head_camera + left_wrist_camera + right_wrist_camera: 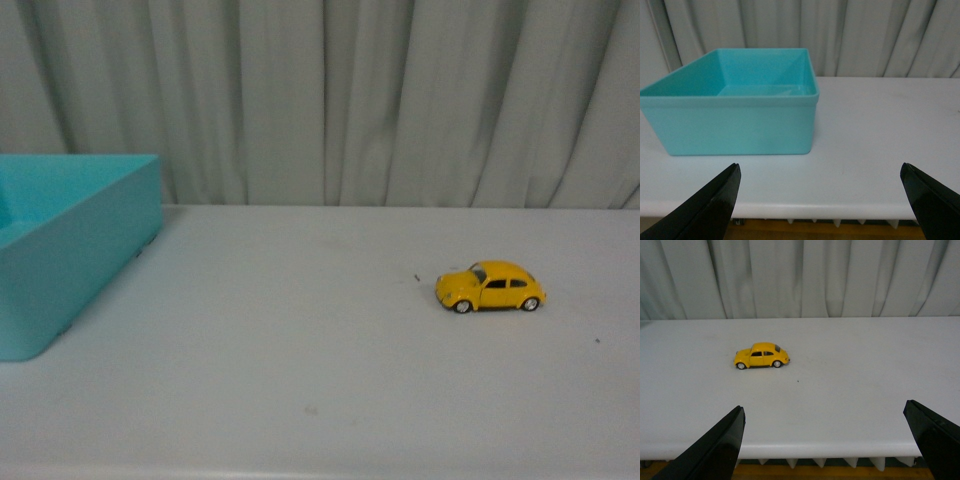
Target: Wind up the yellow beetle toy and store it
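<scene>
Yellow against white, the beetle (490, 287) stands on its wheels on the table (300, 360), at about 4 o'clock from the middle of the front view; nothing touches it. It shows side-on there, so its long axis runs 9 to 3 across the robot's front, with the nose towards 9 o'clock. In that direction, well apart from it, sits the teal bin (90, 225), which looks empty in the part visible from the left wrist; a pale curtain (400, 100) hangs behind.

Neither arm appears in the front view. The right claw (823, 407) has its jaws spread wide with nothing between them; it hangs short of the near table edge, and the beetle (761, 355) lies well ahead of it at roughly 12 o'clock, a little off its midline. The left claw (819, 170) is likewise spread wide and empty, facing the bin (735, 125); no beetle shows in its view.

By these views the right arm is the nearer one and the likely one to fetch the toy. Its jaws seem to open along the same 9-to-3 line as the car's length; so the reach probably calls for a wrist turn to pinch across the narrow body, or else a grip nose-to-tail. Winding and storing both remain undone.
</scene>
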Controlling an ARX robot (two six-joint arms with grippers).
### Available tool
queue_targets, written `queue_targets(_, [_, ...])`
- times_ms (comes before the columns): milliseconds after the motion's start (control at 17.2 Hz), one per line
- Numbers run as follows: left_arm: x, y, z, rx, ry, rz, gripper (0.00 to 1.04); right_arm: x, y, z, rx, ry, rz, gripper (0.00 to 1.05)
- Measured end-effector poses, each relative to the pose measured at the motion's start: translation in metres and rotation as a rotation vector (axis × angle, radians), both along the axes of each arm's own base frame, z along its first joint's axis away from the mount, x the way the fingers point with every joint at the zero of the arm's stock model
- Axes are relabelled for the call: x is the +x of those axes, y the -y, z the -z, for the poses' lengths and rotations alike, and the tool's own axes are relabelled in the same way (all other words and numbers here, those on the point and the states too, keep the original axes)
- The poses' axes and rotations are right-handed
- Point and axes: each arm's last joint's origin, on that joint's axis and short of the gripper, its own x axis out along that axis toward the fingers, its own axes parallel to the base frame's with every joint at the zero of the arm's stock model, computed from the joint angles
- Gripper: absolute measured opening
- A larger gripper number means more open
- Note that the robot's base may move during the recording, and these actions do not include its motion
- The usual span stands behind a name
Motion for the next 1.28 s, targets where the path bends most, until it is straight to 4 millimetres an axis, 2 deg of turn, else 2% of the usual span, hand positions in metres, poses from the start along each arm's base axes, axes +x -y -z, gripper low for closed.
queue_targets(1275, [0.0, 0.0, -0.0002, 0.0, 0.002, -0.002, 0.98, 0.0, 0.0, -0.0001, 0.002, 0.001, -0.001, 0.98])
